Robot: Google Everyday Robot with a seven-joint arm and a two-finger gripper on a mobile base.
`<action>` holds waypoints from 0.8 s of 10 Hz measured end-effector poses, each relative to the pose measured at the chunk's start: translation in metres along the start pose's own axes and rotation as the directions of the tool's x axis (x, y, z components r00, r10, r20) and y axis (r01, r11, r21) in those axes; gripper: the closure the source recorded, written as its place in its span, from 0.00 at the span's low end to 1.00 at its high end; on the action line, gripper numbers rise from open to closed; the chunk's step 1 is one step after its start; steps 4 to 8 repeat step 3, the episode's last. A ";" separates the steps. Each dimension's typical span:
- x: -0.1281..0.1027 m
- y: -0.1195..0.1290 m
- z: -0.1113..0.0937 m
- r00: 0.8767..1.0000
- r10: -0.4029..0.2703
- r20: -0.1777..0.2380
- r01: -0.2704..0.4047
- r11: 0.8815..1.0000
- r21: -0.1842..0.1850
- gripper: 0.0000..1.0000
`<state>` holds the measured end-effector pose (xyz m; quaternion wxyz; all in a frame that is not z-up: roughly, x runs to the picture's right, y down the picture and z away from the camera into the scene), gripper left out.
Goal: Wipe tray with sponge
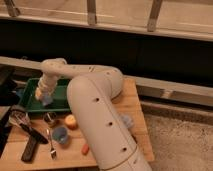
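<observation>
Gripper (42,94) up above the green tray (61,89), toward its left end, apparently holding a bluish sponge (46,100) clear of the tray floor. Looks mid-move. Next: probably dragging across the bare right half, applying pressure, staying clear of the rim and the nearby utensils (30,134).

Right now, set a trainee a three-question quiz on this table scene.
1. True or false: the gripper is over the green tray.
2. The fork lies: A) in the tray, B) on the wooden table, C) on the floor.
3. What colour is the small cup beside the fork?

Key: 1 true; 2 B; 3 blue.
</observation>
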<state>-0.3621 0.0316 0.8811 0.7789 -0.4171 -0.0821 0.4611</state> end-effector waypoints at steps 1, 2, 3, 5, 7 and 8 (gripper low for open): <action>0.011 -0.005 -0.004 1.000 0.017 -0.013 -0.017 1.000 0.011 1.00; 0.016 -0.011 -0.008 0.999 0.030 -0.017 -0.030 0.999 0.023 1.00; 0.019 -0.020 -0.012 0.999 0.045 -0.016 -0.045 0.998 0.037 1.00; 0.019 -0.020 -0.012 0.999 0.045 -0.016 -0.045 0.998 0.037 1.00; 0.019 -0.020 -0.012 0.999 0.045 -0.016 -0.045 0.998 0.037 1.00; 0.019 -0.020 -0.012 0.999 0.045 -0.016 -0.045 0.998 0.037 1.00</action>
